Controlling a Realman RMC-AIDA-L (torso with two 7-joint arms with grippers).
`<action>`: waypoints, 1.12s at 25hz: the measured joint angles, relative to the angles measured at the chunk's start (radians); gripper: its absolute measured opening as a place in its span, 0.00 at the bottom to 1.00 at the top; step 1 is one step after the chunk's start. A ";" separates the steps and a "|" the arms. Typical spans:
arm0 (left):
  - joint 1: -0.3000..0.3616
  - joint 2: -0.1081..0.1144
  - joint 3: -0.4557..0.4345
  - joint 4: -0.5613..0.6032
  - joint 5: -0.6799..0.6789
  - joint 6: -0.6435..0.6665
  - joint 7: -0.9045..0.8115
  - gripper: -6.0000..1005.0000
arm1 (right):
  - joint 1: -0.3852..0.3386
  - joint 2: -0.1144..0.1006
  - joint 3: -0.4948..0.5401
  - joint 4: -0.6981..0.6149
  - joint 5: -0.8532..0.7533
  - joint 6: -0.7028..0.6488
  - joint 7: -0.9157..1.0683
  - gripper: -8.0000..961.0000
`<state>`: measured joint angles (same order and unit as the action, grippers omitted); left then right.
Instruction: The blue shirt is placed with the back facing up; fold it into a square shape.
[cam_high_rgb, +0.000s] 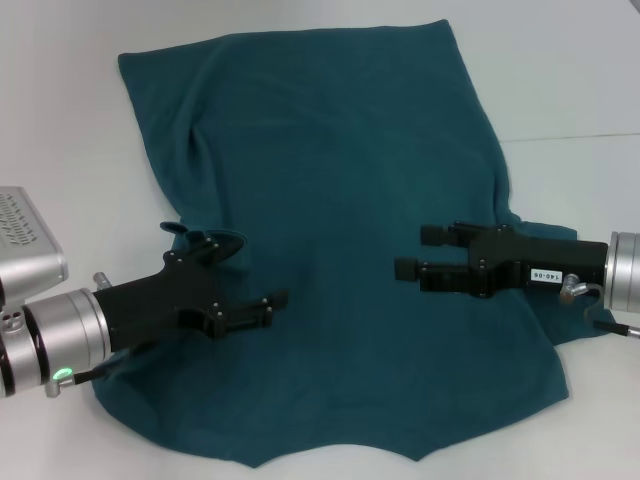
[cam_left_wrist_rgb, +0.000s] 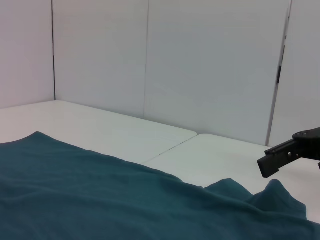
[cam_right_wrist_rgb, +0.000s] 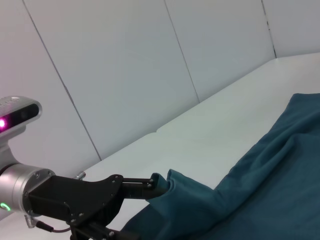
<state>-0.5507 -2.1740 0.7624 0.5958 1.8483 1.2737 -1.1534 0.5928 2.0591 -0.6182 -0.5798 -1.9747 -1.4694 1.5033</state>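
Nearest the head camera lie the neckline and shoulders of the blue shirt (cam_high_rgb: 330, 250), which is spread plain side up over the white surface (cam_high_rgb: 570, 80) and reaches from that near edge to a straighter edge at the far side. It is already narrowed into a long panel, wider near than far, with soft creases running along its left half.

Left claw (cam_high_rgb: 245, 275) sits low over the shirt's near-left part, pointing right. Its far finger (cam_high_rgb: 205, 243) has a bunched lip of cloth at its tip; the right wrist view shows that dark finger pressed into a raised fold of the fabric (whether the cloth is truly pinched between both fingers cannot be told). Its near finger (cam_high_rgb: 255, 312) lies stretched out over the flat cloth, so the fingers stand apart.

Right claw (cam_high_rgb: 422, 252) hovers over the shirt's right half, pointing left toward the other claw, well apart from it. Its two fingers are spread with a clear gap between them and nothing in it. In the left wrist view one of its fingertips (cam_left_wrist_rgb: 272, 162) shows above a rumpled peak at the shirt's right edge.
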 joint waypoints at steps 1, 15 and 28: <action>0.000 0.000 0.000 0.000 0.000 0.001 0.000 0.90 | 0.000 0.000 0.000 0.000 0.000 0.000 0.000 0.94; 0.008 0.004 0.011 0.002 0.010 0.080 0.001 0.90 | 0.001 -0.002 0.000 0.000 0.001 0.005 0.001 0.94; 0.014 0.003 0.002 -0.009 -0.057 0.060 -0.026 0.90 | -0.001 -0.003 0.019 0.000 0.000 0.020 0.034 0.94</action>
<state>-0.5368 -2.1712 0.7642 0.5869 1.7916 1.3337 -1.1794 0.5915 2.0562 -0.5993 -0.5797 -1.9743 -1.4497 1.5375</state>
